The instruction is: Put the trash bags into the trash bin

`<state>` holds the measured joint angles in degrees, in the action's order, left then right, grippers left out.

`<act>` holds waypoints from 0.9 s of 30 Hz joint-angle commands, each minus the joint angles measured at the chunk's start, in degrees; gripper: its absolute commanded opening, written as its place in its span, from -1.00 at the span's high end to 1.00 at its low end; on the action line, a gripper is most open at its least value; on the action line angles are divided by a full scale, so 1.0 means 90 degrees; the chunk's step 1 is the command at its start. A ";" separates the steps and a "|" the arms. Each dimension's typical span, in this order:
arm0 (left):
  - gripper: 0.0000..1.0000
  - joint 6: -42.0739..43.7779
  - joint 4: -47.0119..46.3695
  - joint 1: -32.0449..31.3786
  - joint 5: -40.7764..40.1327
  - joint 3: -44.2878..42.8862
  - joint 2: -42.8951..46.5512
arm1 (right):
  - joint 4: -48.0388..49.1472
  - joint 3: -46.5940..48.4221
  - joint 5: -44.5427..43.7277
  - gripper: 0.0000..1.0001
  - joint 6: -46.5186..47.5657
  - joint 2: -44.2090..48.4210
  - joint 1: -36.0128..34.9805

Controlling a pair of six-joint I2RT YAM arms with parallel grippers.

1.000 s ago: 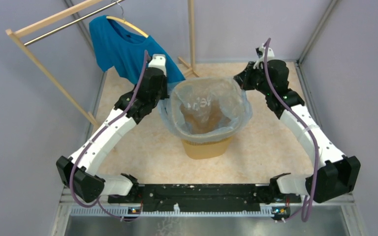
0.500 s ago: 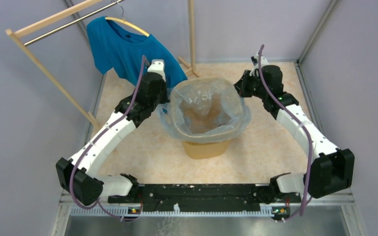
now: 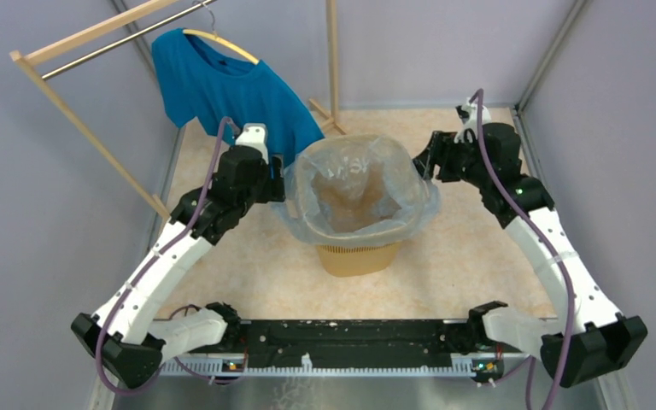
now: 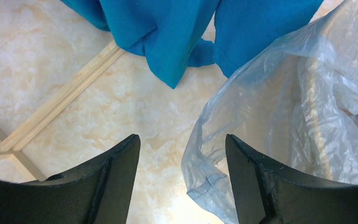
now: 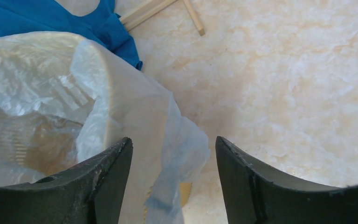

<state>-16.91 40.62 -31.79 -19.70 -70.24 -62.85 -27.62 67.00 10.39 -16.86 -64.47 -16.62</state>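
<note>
The pale blue-grey trash bag (image 3: 354,184) lines the yellow trash bin (image 3: 359,256), its hem folded out over the rim on all sides. My left gripper (image 3: 278,175) stands open just left of the rim. In the left wrist view a loose flap of the bag (image 4: 279,107) hangs between the jaws of this gripper (image 4: 182,137), nearer the right one, ungripped. My right gripper (image 3: 427,162) stands open at the rim's right side. In its wrist view the bag's hem (image 5: 121,102) droops between the spread jaws (image 5: 174,138), and a bit of the bin (image 5: 184,191) shows below.
A teal T-shirt (image 3: 231,90) hangs from a wooden rack (image 3: 94,128) at the back left, close behind the left gripper and the bin. The shirt's hem (image 4: 168,32) and the rack's foot (image 4: 60,100) show in the left wrist view. Grey walls enclose the marbled floor.
Both grippers went from shut on the bag's rim to open and drew outward from the bin. The bag's hem has settled over the rim.
</note>
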 commanded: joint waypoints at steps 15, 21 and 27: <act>-0.09 -0.1302 -0.0903 0.0105 0.1611 0.1634 0.0389 | -0.0284 -0.1052 0.0295 0.19 -0.0153 0.1370 0.0079; 0.44 -0.1623 -0.1397 0.0105 0.2150 0.2322 0.0235 | 0.0499 -0.1894 0.0315 0.64 -0.0354 0.1472 0.0079; 0.66 -0.1942 -0.2057 0.0105 0.3008 0.3003 0.0069 | 0.1753 -0.2803 0.1005 0.85 -0.1123 0.1266 0.0079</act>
<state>-31.48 28.71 -31.09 1.50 -47.18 -61.73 -22.48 45.10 14.50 -21.80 -52.36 -16.60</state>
